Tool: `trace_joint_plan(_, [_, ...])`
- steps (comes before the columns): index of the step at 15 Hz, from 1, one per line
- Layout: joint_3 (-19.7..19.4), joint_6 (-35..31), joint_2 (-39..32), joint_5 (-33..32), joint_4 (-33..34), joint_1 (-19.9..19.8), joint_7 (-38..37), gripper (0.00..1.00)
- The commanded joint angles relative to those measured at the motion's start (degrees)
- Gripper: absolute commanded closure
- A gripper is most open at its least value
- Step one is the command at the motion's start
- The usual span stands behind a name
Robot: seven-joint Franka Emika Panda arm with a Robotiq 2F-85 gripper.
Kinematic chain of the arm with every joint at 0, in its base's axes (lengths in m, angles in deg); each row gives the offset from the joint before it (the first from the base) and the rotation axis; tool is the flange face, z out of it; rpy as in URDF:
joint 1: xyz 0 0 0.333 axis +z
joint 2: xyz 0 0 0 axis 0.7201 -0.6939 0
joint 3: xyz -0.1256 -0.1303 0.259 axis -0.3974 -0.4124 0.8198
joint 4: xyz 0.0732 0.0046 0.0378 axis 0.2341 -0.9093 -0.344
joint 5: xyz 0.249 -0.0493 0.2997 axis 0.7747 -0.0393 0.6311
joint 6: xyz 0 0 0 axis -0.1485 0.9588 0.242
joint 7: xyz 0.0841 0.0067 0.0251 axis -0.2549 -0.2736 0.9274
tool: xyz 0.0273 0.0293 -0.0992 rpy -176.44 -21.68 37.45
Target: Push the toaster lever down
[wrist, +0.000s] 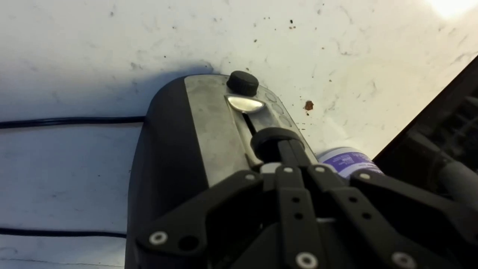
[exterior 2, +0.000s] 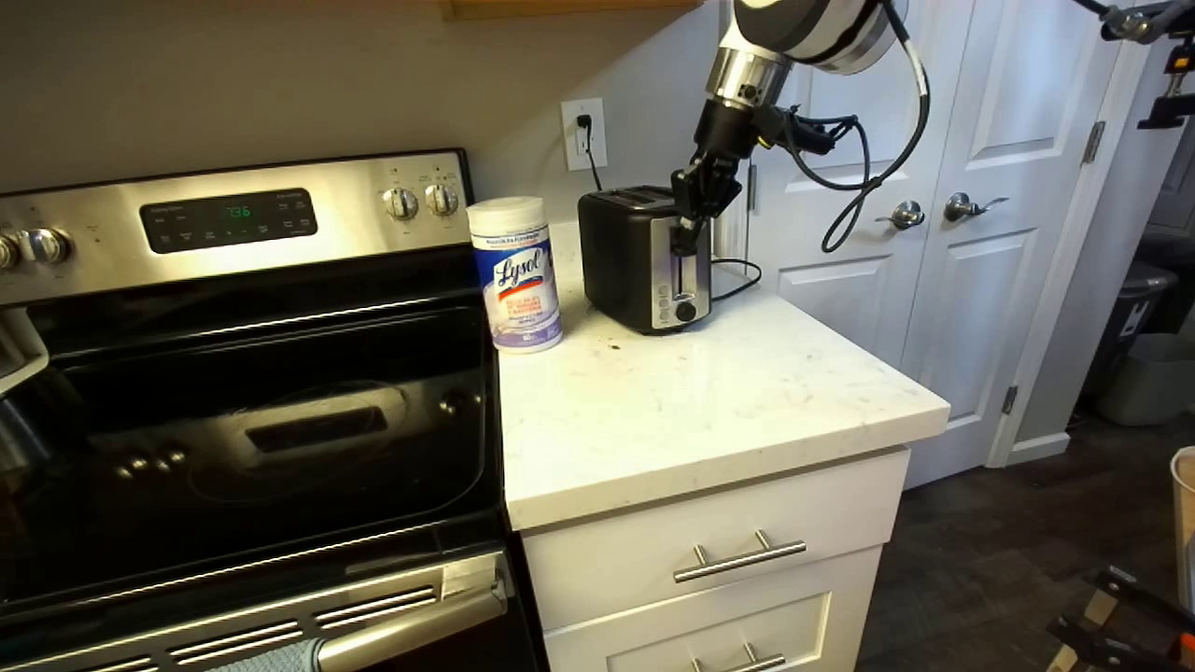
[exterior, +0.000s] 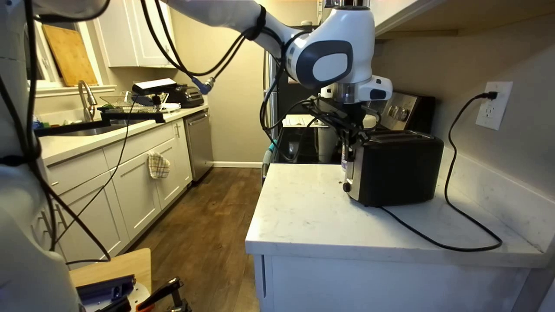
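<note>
The black toaster (exterior: 399, 173) with a silver front panel stands on the white counter. It also shows in an exterior view (exterior 2: 624, 247) and in the wrist view (wrist: 164, 157). Its black lever (wrist: 275, 135) sits in the upper part of the slot, above a silver piece and a round black knob (wrist: 242, 83). My gripper (wrist: 293, 152) is shut, its two fingertips pressed together with nothing between them. The tips are over the lever from above and seem to touch it. In both exterior views the gripper (exterior 2: 689, 229) points down at the toaster's front; it also shows here (exterior: 350, 151).
A Lysol wipes canister (exterior 2: 520, 280) stands beside the toaster, between it and the black stove (exterior 2: 280, 401). The toaster's power cord (exterior: 451, 173) runs over the counter (exterior: 303, 208) to a wall outlet (exterior: 494, 105). An overhead cabinet (exterior: 477, 21) hangs close to the arm.
</note>
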Motion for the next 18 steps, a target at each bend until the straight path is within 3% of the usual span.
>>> trace_joint_plan(1, [1.0, -2.3, -1.9, -1.5, -0.3, -1.0, -1.6, 1.00])
trace_joint_plan(11, [0.5, -8.3, -5.2, -6.6, -5.0, -0.6, -5.7, 1.00])
trace_joint_plan(18, [1.4, -9.0, -5.8, -4.4, -7.6, -1.3, -6.2, 1.00])
